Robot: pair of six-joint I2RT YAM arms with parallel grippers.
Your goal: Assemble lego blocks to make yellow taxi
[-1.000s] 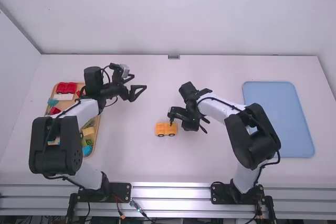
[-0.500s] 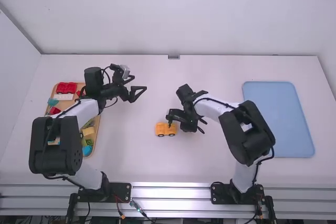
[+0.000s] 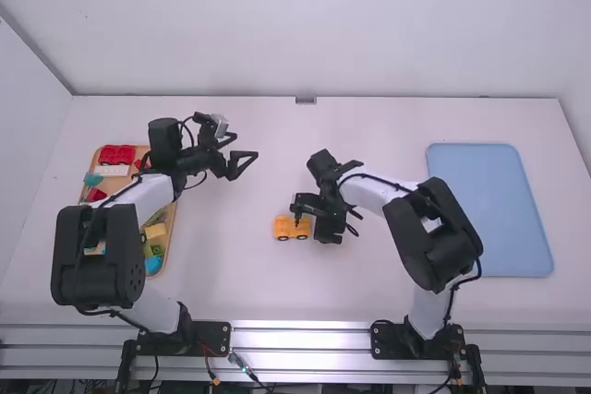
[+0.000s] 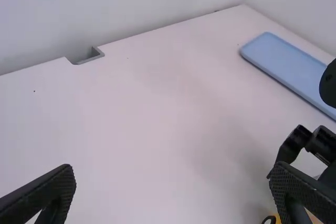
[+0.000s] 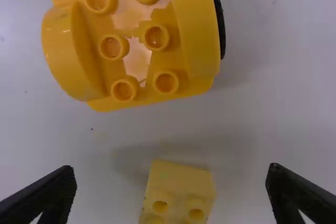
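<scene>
- Car [image 3: 285, 224] on the table [image 3: 222, 265], just beside the right gripper [image 3: 310, 220].
- Right gripper's fingers spread, block [image 5: 179, 181] between, touching neither.
- Left gripper [image 3: 247, 144] beyond the tray [image 3: 169, 228], fingers apart.

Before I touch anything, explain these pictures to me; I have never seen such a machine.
You are looking at two robot arms, a left one and a right one, fixed at a white table. The high view looks down from above and behind them. Each wrist view comes from a camera on that arm, just behind its two black fingers.

On the table are a blue tray, a wooden tray of colourful blocks and a yellow wheeled piece with studs on top. Neither gripper holds anything. The left gripper is open over the table, and the right gripper is open near the wheeled piece, with a small yellow block between its fingers, untouched.
</scene>
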